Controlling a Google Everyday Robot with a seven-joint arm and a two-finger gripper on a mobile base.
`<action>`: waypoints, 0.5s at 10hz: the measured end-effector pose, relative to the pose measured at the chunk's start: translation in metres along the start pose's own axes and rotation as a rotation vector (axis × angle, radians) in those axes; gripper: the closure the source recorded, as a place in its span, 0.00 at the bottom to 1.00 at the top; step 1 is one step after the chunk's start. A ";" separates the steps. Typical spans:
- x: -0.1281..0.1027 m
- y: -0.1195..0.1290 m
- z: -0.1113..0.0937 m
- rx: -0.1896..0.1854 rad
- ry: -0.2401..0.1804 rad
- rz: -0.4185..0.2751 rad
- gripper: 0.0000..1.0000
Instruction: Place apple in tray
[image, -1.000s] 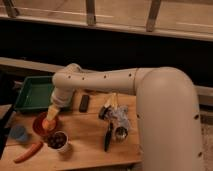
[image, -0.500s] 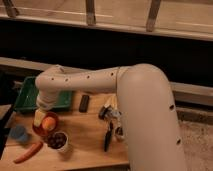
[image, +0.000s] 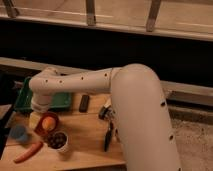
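The apple (image: 48, 123), small, round and orange-yellow, lies in a round reddish-orange bowl (image: 40, 131) at the left of the wooden table. My gripper (image: 35, 119) hangs from the cream wrist, well above the table near the bowl. It stands open and holds nothing. The green tray (image: 24, 98) sits behind the bowl at the table's far left corner. The wrist and forearm hide part of the tray.
A long orange carrot (image: 28, 151) lies at the front left, beside a cup of dark fruit (image: 58, 141). A blue cup (image: 19, 133) stands left of the bowl. A black block (image: 84, 102) and dark hand tools (image: 108, 131) lie mid-table. My large arm covers the right.
The arm has swung left, carrying the gripper sideways at about the same height. The apple stays in the bowl.
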 end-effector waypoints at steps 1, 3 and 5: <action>-0.001 0.001 0.000 -0.001 0.000 -0.001 0.20; -0.002 0.001 0.001 -0.002 0.000 -0.004 0.20; 0.001 0.004 0.011 -0.028 0.012 -0.010 0.20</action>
